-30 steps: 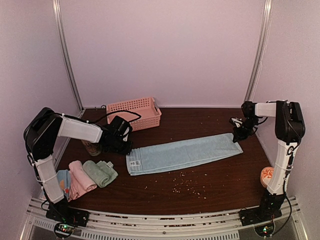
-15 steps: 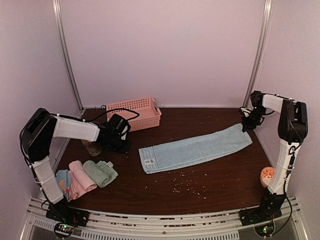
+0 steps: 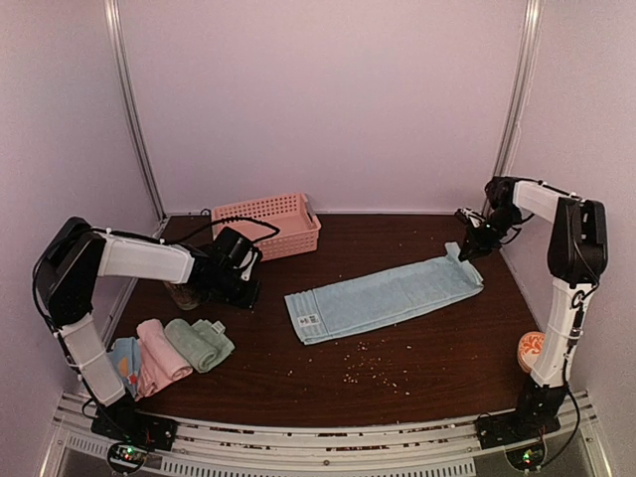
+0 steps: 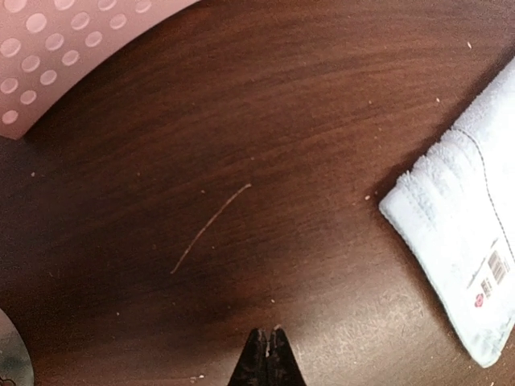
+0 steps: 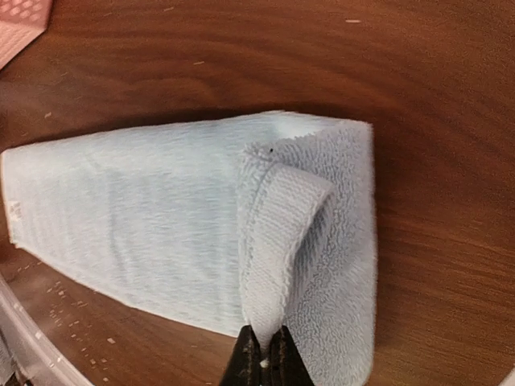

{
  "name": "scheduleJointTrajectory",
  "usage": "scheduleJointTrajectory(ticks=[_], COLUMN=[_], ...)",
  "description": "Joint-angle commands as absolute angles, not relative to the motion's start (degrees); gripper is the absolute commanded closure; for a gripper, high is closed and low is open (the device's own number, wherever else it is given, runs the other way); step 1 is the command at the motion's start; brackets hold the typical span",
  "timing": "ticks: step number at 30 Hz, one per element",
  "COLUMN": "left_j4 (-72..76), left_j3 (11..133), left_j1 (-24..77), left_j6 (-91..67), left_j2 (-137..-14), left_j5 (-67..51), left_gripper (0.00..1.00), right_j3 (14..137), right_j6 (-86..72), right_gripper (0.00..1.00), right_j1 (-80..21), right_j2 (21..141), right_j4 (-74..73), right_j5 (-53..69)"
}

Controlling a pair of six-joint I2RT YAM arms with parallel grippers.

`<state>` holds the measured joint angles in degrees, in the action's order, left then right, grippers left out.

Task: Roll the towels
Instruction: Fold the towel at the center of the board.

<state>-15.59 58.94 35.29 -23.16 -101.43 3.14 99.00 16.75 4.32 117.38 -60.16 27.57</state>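
A long light blue towel (image 3: 383, 296) lies flat across the middle of the table. Its right end is lifted and folded back over itself, and my right gripper (image 3: 466, 248) is shut on the hem there. In the right wrist view the fingers (image 5: 265, 355) pinch the ribbed hem of the towel (image 5: 145, 217). My left gripper (image 3: 241, 288) is shut on nothing and rests low over bare wood, left of the towel's labelled end (image 4: 471, 265); its tips (image 4: 268, 342) are pressed together. Rolled pink (image 3: 161, 348), green (image 3: 199, 343) and dotted blue (image 3: 126, 358) towels sit at the front left.
A pink perforated basket (image 3: 268, 224) stands at the back left, its corner just in the left wrist view (image 4: 48, 48). A small orange-and-white object (image 3: 532, 348) sits by the right arm's base. Crumbs (image 3: 368, 368) are scattered in front of the towel.
The blue towel has been dragged to the right. Its right end went toward the wall, then came up and back to the left as a fold. The left gripper has barely moved.
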Motion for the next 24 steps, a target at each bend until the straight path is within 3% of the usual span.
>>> scheduleJointTrajectory(ticks=[1,13,24], left_j4=[-16.04,-15.95,-11.26], left_j3=[57.43,56.09,54.94], left_j1=[35.97,36.79,39.01], left_j6=[-21.49,-24.11,-25.54], left_j2=[-99.48,-99.24,-100.65], left_j5=[1.33,-1.14,-8.19], left_gripper=[1.00,1.00,1.00], right_j3=[96.70,96.93,97.37], right_j6=[19.41,17.86,2.53], right_gripper=[1.00,1.00,1.00], right_j1=[1.13,-11.45,-19.75], right_j2=[115.40,118.07,119.24], right_j4=[-65.54,-64.17,-49.70], right_j5=[46.80,52.30,49.72])
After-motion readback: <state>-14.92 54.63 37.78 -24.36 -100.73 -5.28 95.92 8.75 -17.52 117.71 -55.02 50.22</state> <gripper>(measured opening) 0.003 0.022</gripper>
